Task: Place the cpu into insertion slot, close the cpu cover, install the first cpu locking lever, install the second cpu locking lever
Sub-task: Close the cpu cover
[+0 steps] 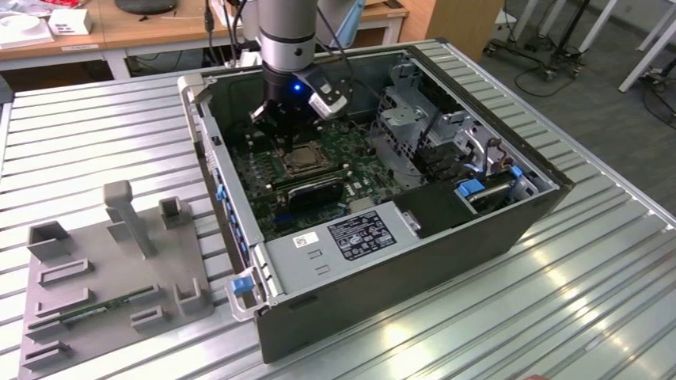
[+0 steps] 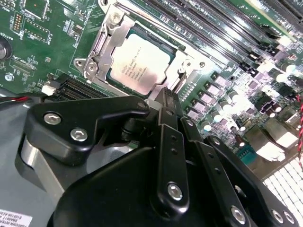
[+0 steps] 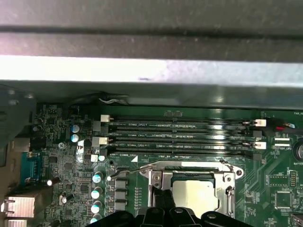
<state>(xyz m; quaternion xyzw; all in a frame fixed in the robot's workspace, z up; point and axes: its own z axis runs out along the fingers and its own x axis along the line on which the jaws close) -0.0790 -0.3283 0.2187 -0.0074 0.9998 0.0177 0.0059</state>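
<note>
The black, angular fingers of the gripper (image 2: 168, 94) are seen drawn together, with no gap visible between their tips. Nothing is pinched there. The tips are held just beside one edge of the cpu cover (image 2: 113, 35), a thin, silvery, stamped-metal frame that lies flat around its square cut-out.

Through that cut-out the cpu (image 2: 137, 66) is seen, its pale, matte silvery face seated level in the insertion slot (image 2: 158, 40). A narrow dark strip of the slot is left showing between chip and frame.

The socket is carried by the green motherboard (image 2: 47, 47), near its middle. Four long black memory slots (image 3: 180, 137) are ranged parallel beside it, along one edge of the socket.

In the exterior view the board is enclosed by an open, dark, sheet-metal computer case (image 1: 423, 261). The case is laid on its side near the middle of the ribbed, shiny metal tabletop (image 1: 591, 301). A grey, matte moulded fixture (image 1: 106, 269) is set by the tabletop's edge at the exterior view's left.
</note>
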